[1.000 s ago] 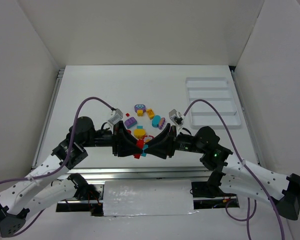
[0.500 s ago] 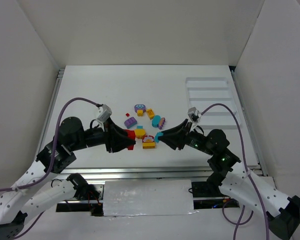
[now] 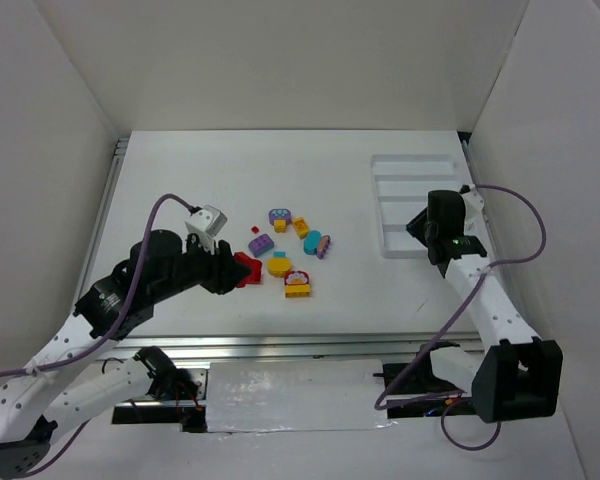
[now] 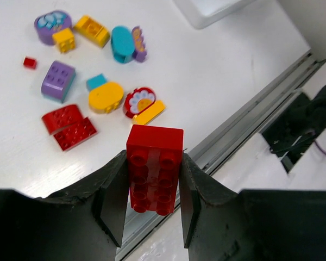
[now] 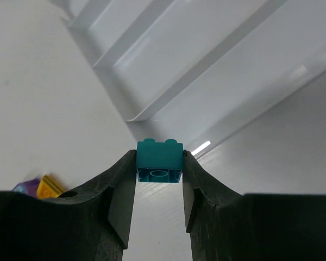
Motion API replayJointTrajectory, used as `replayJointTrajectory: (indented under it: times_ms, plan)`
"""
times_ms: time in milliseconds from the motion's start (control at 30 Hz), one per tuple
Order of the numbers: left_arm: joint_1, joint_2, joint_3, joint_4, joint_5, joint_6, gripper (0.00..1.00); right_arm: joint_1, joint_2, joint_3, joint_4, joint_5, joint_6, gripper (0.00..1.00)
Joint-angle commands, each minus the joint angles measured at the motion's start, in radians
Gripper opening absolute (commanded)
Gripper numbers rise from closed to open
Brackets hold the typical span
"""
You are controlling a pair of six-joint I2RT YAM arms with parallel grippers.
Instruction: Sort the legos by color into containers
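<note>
Pinching red brick [image 4: 155, 147], left claw [image 4: 152, 182]; right claw [image 5: 158, 169] grips teal brick [image 5: 159, 156], unseen from top, near tray [image 5: 206, 60].

The white tabletop [image 3: 180, 180] carries a white tray [image 3: 420, 178] of 4 long compartments toward its far right, well apart from a cluster of legos [image 3: 279, 266] near the middle. Farthest from the arms lie a purple round piece [image 4: 50, 24] touching a small yellow cube [image 4: 63, 39], a yellow brick [image 4: 92, 30], a teal rounded piece [image 4: 121, 43] against a purple flower piece [image 4: 137, 43], and a tiny red stud [image 4: 29, 62]. Nearer the arms lie a purple brick [image 4: 58, 80], a small teal piece [image 4: 96, 81] touching a yellow oval [image 4: 106, 97], a red flower disc [image 4: 139, 101] beside a yellow plate [image 4: 149, 112], and a red curved piece [image 4: 61, 117] just beside a red plate [image 4: 76, 133].
</note>
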Motion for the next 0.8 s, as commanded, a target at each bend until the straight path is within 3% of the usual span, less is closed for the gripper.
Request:
replayJointTrajectory:
  times_ms: [0,133,333,400,500,533,633,767]
  plan:
    - [0.005,-0.027,-0.007,0.002,-0.055,0.021,0.00,-0.029,0.076,0.110,-0.046,0.070,0.013,0.00]
    - [0.005,-0.042,-0.008,0.005,-0.049,0.020,0.00,-0.064,0.194,0.133,-0.032,0.076,0.002,0.00]
    - [0.006,-0.030,-0.008,0.005,-0.023,0.027,0.00,-0.109,0.299,0.148,-0.017,0.033,-0.009,0.09]
    - [0.006,-0.024,-0.007,0.005,-0.016,0.030,0.00,-0.110,0.307,0.142,-0.002,0.015,-0.012,0.18]
    - [0.006,-0.022,-0.005,0.005,-0.005,0.032,0.00,-0.109,0.308,0.141,0.012,0.001,-0.020,0.62]
    - [0.006,-0.022,-0.007,0.006,0.000,0.032,0.00,-0.110,0.308,0.148,0.011,-0.004,-0.024,0.68]
    - [0.006,-0.022,-0.008,0.009,0.006,0.032,0.00,-0.110,0.307,0.168,-0.005,-0.007,-0.041,0.82]
    - [0.008,-0.017,-0.007,0.014,0.012,0.029,0.00,-0.110,0.302,0.194,-0.032,-0.023,-0.072,0.87]
